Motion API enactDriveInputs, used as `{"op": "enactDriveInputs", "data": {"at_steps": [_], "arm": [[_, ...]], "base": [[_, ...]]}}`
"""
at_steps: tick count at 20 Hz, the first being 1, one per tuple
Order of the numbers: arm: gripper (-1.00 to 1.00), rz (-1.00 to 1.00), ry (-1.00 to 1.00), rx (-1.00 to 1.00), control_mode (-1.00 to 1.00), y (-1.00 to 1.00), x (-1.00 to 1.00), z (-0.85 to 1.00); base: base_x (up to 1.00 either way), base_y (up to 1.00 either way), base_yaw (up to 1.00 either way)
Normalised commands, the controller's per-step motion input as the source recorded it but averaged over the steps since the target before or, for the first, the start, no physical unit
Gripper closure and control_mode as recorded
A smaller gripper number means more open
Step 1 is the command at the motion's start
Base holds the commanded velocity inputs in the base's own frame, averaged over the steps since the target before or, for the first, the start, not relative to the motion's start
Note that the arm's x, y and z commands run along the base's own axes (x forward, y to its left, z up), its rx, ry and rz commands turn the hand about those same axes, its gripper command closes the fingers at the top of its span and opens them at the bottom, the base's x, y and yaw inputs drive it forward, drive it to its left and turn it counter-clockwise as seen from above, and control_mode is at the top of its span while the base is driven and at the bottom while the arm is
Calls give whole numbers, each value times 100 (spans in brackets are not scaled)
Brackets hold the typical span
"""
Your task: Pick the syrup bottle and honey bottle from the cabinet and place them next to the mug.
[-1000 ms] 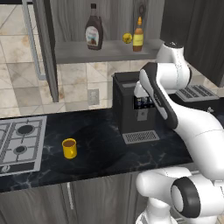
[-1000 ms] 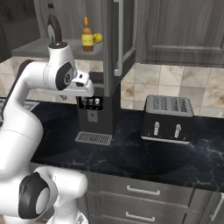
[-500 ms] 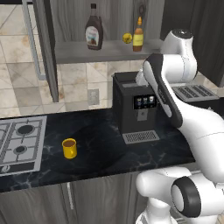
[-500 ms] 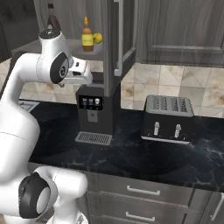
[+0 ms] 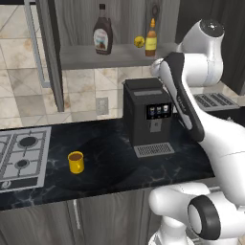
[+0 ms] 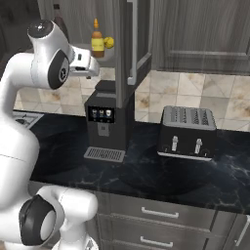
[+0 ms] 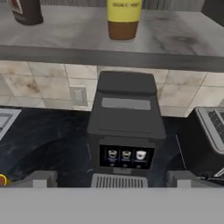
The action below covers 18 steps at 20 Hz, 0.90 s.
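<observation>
The gripper [image 7: 112,179] stands wide open with nothing between its fingers, above and in front of the coffee machine [image 5: 146,117], with free air on every side. Straight above the machine runs the front edge of the cabinet [image 5: 52,52] shelf. The honey bottle [image 5: 151,39] stands on the shelf above the machine, a small yellow ball [image 5: 139,41] just beside it; the syrup bottle [image 5: 102,36] stands farther left, well apart. The mug [image 5: 75,161] sits on the black counter [image 5: 105,167] left of the machine, with open counter around it. A toaster [image 6: 187,132] stands right of the machine.
</observation>
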Motion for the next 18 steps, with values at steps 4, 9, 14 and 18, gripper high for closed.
{"op": "enactDriveInputs", "data": {"at_steps": [4, 9, 14, 18], "arm": [[-100, 0, -29, -1, -100, 12, 4, 50], [-100, 0, -23, -1, -100, 12, 2, 60], [-100, -1, -12, -1, -100, 11, 16, 62], [-100, -1, 0, 0, -100, 0, 61, 24]], "base": [[0, 0, 0], [0, 0, 0], [0, 0, 0], [0, 0, 0]]}}
